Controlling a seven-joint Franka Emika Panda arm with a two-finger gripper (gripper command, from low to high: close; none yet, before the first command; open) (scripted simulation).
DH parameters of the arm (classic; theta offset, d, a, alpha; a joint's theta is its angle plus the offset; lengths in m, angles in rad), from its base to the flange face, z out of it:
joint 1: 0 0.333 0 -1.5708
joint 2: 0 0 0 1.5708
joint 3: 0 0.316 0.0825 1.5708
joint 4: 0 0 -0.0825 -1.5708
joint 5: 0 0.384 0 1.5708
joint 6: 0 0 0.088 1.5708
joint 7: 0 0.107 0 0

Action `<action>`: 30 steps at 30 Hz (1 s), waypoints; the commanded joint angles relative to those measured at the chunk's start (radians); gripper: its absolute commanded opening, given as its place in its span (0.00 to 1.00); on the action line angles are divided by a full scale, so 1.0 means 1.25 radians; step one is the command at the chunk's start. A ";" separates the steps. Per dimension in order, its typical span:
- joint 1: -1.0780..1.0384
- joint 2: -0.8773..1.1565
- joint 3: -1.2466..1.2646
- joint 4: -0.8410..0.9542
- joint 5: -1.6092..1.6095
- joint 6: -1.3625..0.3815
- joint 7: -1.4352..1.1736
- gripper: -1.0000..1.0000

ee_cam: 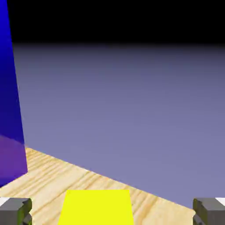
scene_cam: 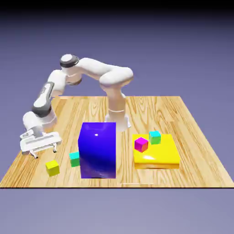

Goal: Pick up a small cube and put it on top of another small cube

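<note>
Your exterior view shows the whole wooden surface [scene_cam: 192, 132]: the small yellow-green cube [scene_cam: 52, 168] sits near the front edge at that view's left, apart from the pincer [scene_cam: 44, 151] hanging above and behind it. The magenta cube [scene_cam: 141, 144] rests on the yellow slab [scene_cam: 160, 155] beside 1 teal cube [scene_cam: 155, 137]; a second teal cube [scene_cam: 74, 158] sits just beside the big blue block [scene_cam: 97, 150]. Your hand view shows only the yellow-green cube's top [ee_cam: 96, 207] between 2 wide-spread fingertips [ee_cam: 15, 210], pincer released and empty, with the blue block's wall [ee_cam: 9, 96] at left. No writing appears anywhere. The cube has no long axis; it sits flat.
</note>
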 commanded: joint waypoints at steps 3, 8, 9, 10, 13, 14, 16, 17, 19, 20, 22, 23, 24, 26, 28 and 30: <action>0.087 -0.061 -0.030 0.035 -0.009 0.070 -0.017 0.50; 0.038 -0.027 -0.013 0.016 -0.004 0.031 -0.007 0.00; 0.009 -0.007 -0.003 0.004 -0.001 0.008 -0.002 0.00; 0.002 0.020 0.008 0.004 0.004 -0.013 -0.014 0.00; 0.009 0.107 0.042 0.024 0.021 -0.073 -0.074 0.00; 0.011 0.136 0.054 0.030 0.027 -0.092 -0.095 0.00; 0.016 0.194 0.076 0.044 0.038 -0.132 -0.135 0.00; 0.018 0.223 0.088 0.050 0.044 -0.152 -0.155 0.00; 0.023 0.281 0.111 0.063 0.055 -0.191 -0.196 0.00; 0.025 0.310 0.122 0.070 0.061 -0.211 -0.216 0.00; 0.030 0.368 0.145 0.083 0.072 -0.250 -0.256 0.00; 0.032 0.397 0.157 0.089 0.078 -0.270 -0.277 0.00; 0.035 0.426 0.168 0.096 0.083 -0.290 -0.297 0.00; 0.039 0.484 0.191 0.109 0.095 -0.329 -0.337 0.00; 0.044 0.542 0.214 0.122 0.106 -0.369 -0.378 0.00; 0.049 0.600 0.237 0.135 0.117 -0.408 -0.418 0.00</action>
